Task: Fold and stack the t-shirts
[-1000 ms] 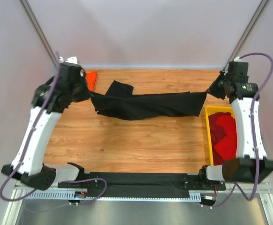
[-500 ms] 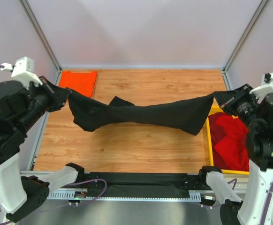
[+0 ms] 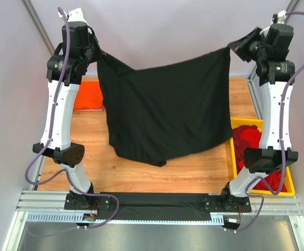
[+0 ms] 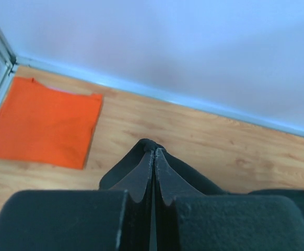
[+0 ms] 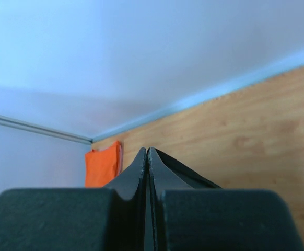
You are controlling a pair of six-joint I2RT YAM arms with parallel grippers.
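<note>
The black t-shirt hangs spread above the worktop. Left fingers and right fingers pinch its top corners, fully closed.

top view: high, rear, looking down. wrist views: close along fingers, sharing orange t-shirt.

In the top view, the hanging black t-shirt is screening the far middle of the table from you, and it is covering the right edge of the orange t-shirt. The right arm is hiding part of the red t-shirts in the yellow tray, so you are not getting a count of them. In both wrist views the fingers are appearing blurred, are running off the near edge, and are concealing most of the black cloth.
</note>
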